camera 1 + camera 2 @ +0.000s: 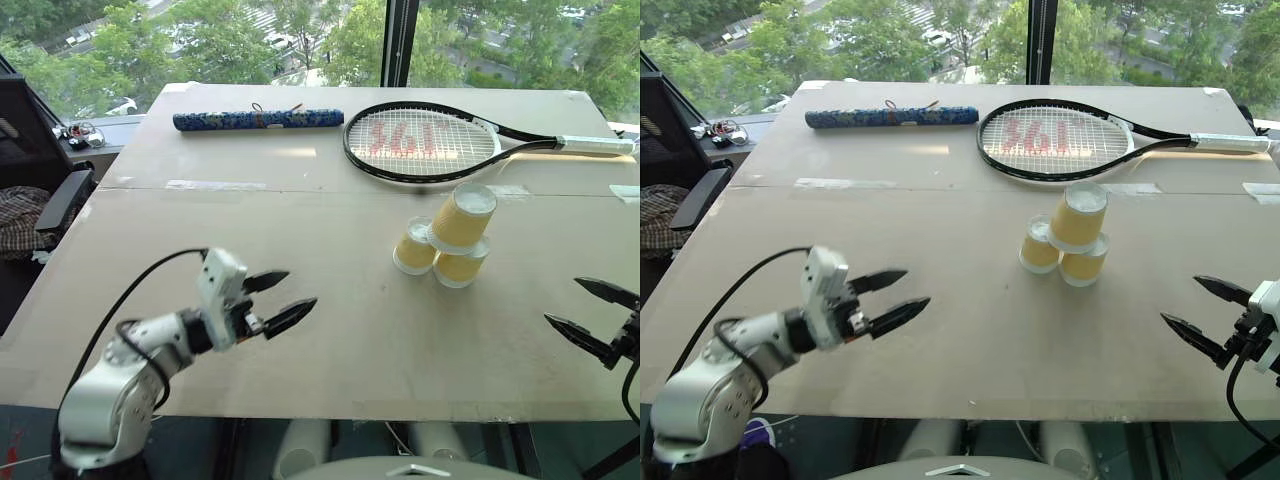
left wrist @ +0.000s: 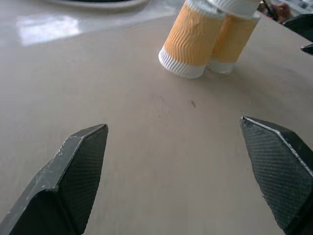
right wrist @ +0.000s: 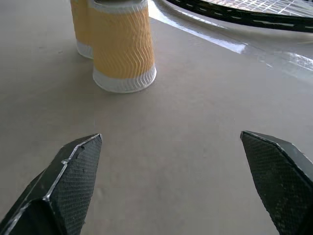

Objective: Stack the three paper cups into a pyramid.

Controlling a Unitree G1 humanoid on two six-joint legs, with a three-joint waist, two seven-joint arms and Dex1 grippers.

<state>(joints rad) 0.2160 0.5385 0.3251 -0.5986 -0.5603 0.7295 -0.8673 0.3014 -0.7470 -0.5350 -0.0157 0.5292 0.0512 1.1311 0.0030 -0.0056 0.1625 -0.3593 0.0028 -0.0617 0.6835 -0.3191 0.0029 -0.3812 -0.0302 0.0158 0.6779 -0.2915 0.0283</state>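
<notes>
The three paper cups have yellow-tan ribbed sides and stand right of the table's middle. Two are upside down and side by side, the left cup (image 1: 413, 247) and the right cup (image 1: 460, 266). The third cup (image 1: 464, 216) rests on top of them, slightly tilted. My left gripper (image 1: 302, 287) hovers open over the near left of the table, pointing toward the cups from well short of them. My right gripper (image 1: 562, 300) is open at the near right, also apart from the cups. In the right wrist view the nearest cup (image 3: 122, 49) stands beyond the open fingers (image 3: 73, 171).
A black tennis racket (image 1: 425, 140) with red lettering lies just behind the cups, its white handle reaching right. A blue rolled tube (image 1: 258, 120) lies at the far left of the table (image 1: 300, 350). A dark chair (image 1: 45, 190) stands off the table's left edge.
</notes>
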